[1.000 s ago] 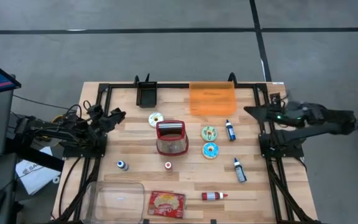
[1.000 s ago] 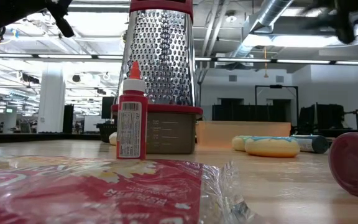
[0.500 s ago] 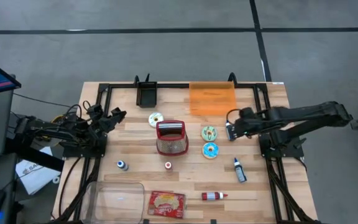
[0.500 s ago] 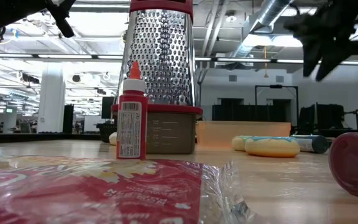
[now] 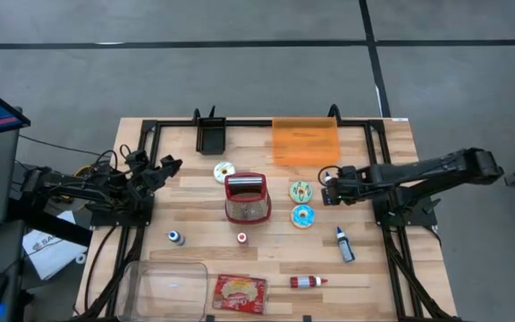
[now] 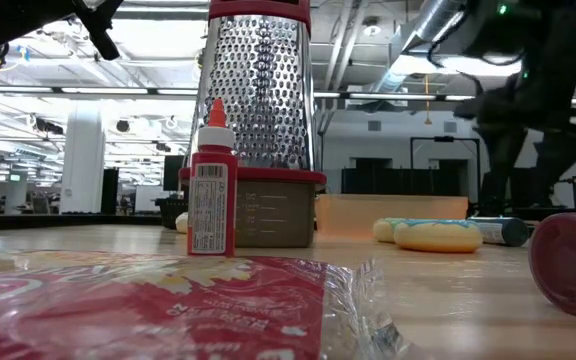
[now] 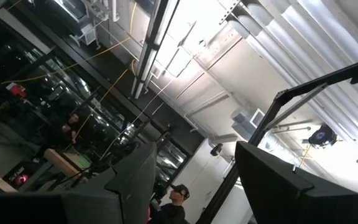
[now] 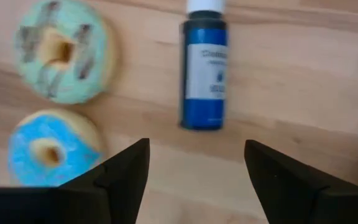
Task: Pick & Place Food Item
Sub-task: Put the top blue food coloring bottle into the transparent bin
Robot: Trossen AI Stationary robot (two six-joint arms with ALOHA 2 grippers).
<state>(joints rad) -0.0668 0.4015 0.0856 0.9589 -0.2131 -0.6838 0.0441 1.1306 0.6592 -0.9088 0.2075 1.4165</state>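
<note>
A: Where is the right hand (image 5: 327, 188) sitting over the surface (image 5: 186, 210)?

B: It is hovering above the blue bottle (image 8: 204, 68), fingers spread wide, gripping nothing. The left hand (image 7: 194, 180) is waiting at the edge, likewise parted and empty.

A: The food?

B: The green donut (image 8: 63, 57) and blue donut (image 8: 53, 148) are lying side by side, near that bottle.

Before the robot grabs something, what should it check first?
1. Right gripper jaws open: ok.
2. Right gripper empty: ok.
3. Something is under it: ok, it hangs over the blue bottle, lying flat near the blue donut and the green donut.
4. Which food it should take: cannot tell.
5. Donuts not touching the bottle: ok.
6. Left gripper out of the way: ok, at the table's left edge.
</note>
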